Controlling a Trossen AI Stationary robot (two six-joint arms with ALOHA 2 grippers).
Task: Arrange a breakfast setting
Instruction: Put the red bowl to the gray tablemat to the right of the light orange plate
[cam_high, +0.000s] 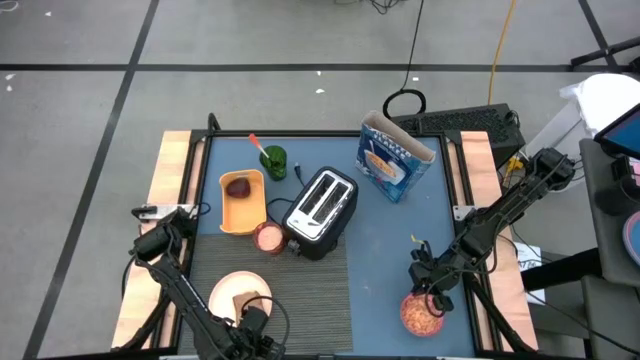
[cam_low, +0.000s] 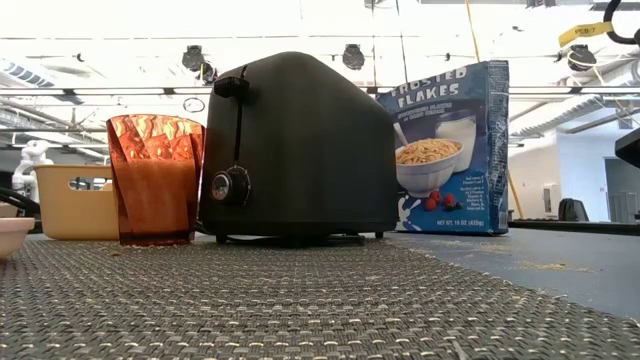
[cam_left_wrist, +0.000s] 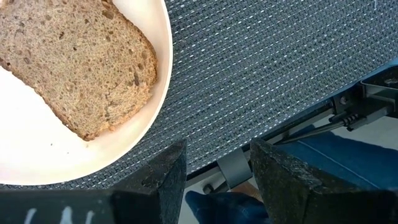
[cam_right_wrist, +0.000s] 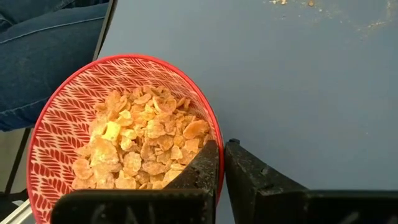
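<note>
A cream plate (cam_high: 232, 292) with a brown toast slice (cam_left_wrist: 74, 62) lies on the grey woven mat at the near left. My left gripper (cam_left_wrist: 217, 168) is open and empty beside the plate's rim, over the mat's near edge; it also shows in the high view (cam_high: 255, 320). My right gripper (cam_high: 432, 297) is shut on a red-patterned bowl of cereal (cam_right_wrist: 124, 143) at the table's near right corner. A red-handled spoon (cam_high: 256, 144) stands in a green cup (cam_high: 274, 160) at the far left. My right gripper holds the bowl by its rim (cam_right_wrist: 219, 146), on the side toward the table's middle. One finger (cam_right_wrist: 202, 168) is inside the bowl against the cereal and the other (cam_right_wrist: 255, 177) is outside. The fingers come from above, slanting. Whether the bowl's base rests on the table I cannot tell.
A silver-black toaster (cam_high: 320, 208) stands mid-table, a blue cereal box (cam_high: 392, 160) behind it. A yellow-orange square container (cam_high: 242, 200) and a small reddish glass (cam_high: 268, 237) stand left of the toaster. A person's jeans (cam_right_wrist: 43, 43) show past the table's near edge.
</note>
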